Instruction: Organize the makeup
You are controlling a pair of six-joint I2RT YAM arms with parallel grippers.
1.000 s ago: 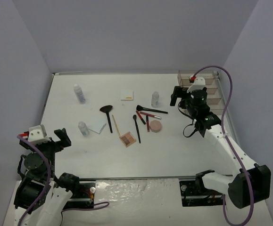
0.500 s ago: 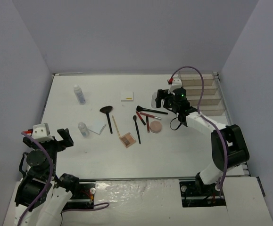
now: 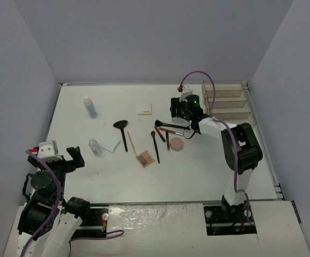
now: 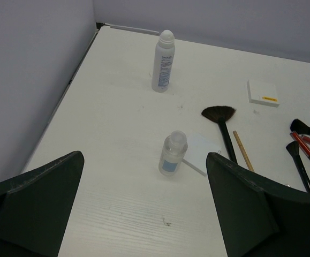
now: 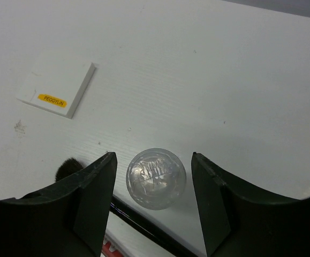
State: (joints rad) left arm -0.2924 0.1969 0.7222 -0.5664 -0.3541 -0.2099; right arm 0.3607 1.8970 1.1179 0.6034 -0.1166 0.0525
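Sorting has barely begun: the right arm's open fingers (image 5: 90, 203) straddle a small clear round bottle (image 5: 156, 178) without gripping it, the left arm's open fingers (image 4: 37, 203) hold nothing, and a black fan brush (image 4: 219, 115) ahead of them lies loose on the white surface (image 3: 197, 166).

i get soft, even light from overhead in all three views; the white table (image 3: 117, 171) reads bright, shadows short and faint. top view is sharp. in the wrist views the near fingers (image 4: 37, 203) look dark and blurry, and the bottle (image 5: 156, 178) top glints.
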